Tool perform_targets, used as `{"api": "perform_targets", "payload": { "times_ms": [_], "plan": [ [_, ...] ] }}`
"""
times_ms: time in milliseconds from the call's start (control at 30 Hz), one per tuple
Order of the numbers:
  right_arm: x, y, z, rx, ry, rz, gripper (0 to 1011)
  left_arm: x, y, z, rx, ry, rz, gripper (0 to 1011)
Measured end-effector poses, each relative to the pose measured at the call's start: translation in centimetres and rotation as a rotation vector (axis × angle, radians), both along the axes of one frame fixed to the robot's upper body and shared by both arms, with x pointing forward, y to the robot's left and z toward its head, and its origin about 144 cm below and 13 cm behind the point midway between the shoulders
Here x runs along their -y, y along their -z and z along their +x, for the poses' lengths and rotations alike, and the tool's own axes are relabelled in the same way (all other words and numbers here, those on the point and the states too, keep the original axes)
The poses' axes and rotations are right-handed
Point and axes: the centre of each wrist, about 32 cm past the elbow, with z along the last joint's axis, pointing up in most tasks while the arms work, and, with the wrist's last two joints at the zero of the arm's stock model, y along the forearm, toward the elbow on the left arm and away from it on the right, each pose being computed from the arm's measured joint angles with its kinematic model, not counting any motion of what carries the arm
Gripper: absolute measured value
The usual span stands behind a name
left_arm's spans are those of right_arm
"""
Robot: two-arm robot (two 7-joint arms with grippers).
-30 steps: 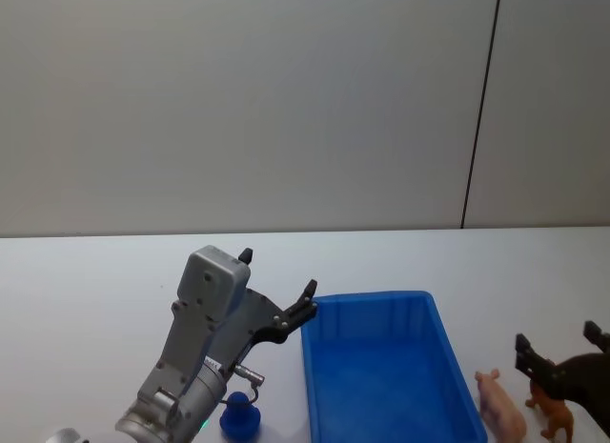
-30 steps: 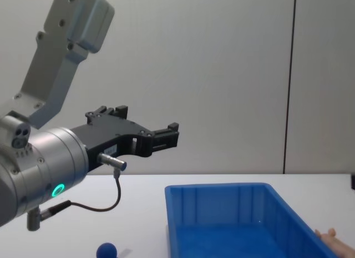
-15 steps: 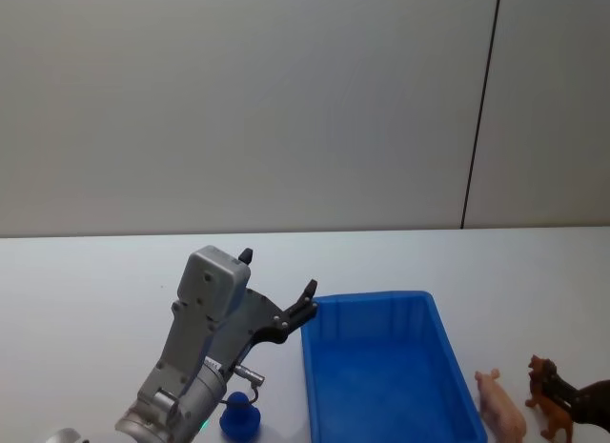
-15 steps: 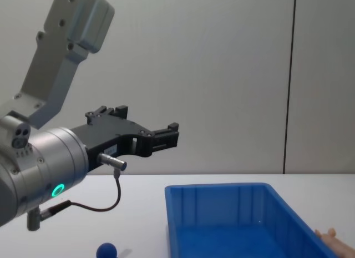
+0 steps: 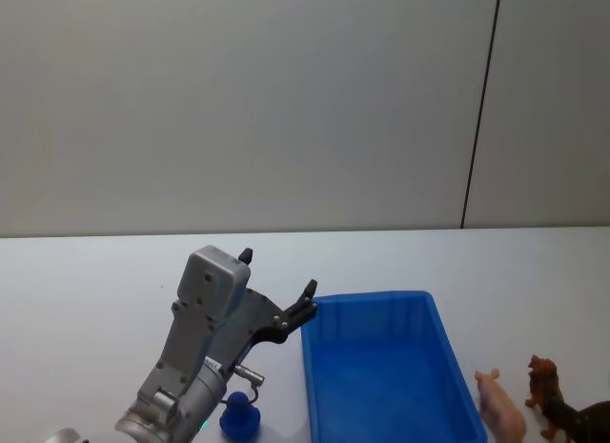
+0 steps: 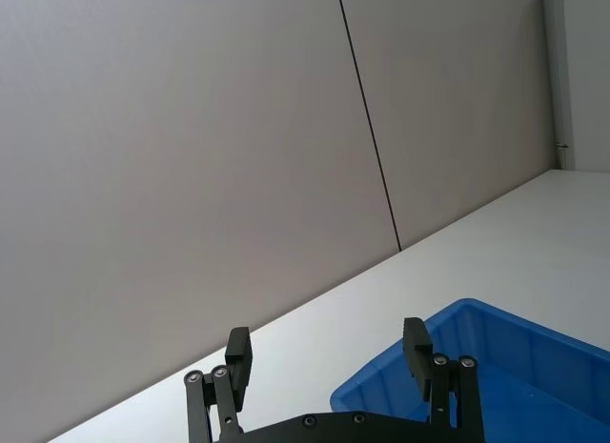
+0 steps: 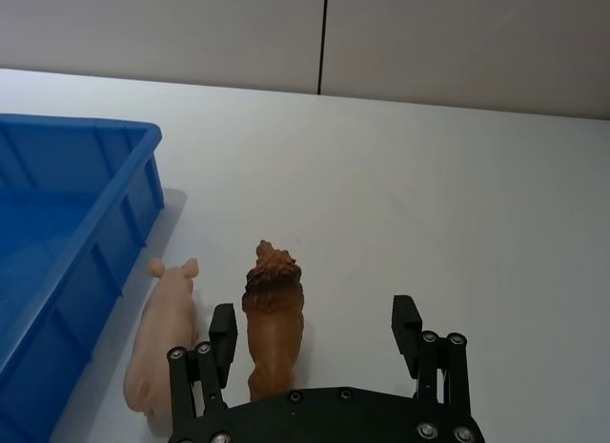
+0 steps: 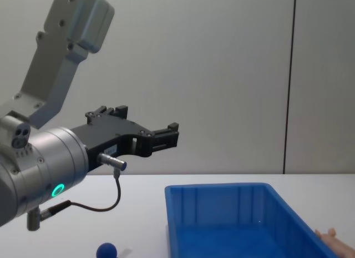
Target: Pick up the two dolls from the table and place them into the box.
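Note:
The reddish-brown doll (image 7: 274, 310) stands on the white table (image 7: 457, 195), right of the blue box (image 7: 57, 224). Beside it, toward the box, lies the pale pink doll (image 7: 162, 338). My right gripper (image 7: 315, 319) is open and low over the table, with the brown doll's rear between its fingers, nearer the one on the pink doll's side. From the head, both the brown doll (image 5: 545, 386) and the pink doll (image 5: 500, 405) sit just right of the box (image 5: 381, 367). Held raised off the box's left corner, my left gripper (image 5: 278, 271) is open and holds nothing.
A small blue knob-shaped object (image 5: 239, 419) sits on the table left of the box, under my left arm. A grey wall with a dark vertical seam (image 5: 481, 110) stands behind the table. White tabletop stretches beyond the box and dolls.
In the head view my right gripper has dropped back toward the bottom right corner, leaving the brown doll showing. The left arm, box and dolls have not moved.

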Motion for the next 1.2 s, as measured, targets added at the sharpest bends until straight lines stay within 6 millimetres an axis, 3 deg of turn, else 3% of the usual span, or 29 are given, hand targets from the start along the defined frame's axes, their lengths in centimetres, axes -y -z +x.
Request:
{"api": "perform_targets", "payload": {
  "times_ms": [433, 667, 1200],
  "plan": [
    [0.3, 1.3, 0.2, -0.038, -0.031, -0.002, 997, 0.0, 0.0, 0.0, 0.000, 0.000, 0.000, 1002],
    [0.4, 1.9, 0.3, -0.063, -0.039, -0.009, 832, 0.0, 0.0, 0.0, 0.000, 0.000, 0.000, 1001],
    [0.3, 2.5, 0.4, -0.086, -0.063, -0.016, 330, 0.0, 0.0, 0.0, 0.000, 0.000, 0.000, 1001]
  ]
}}
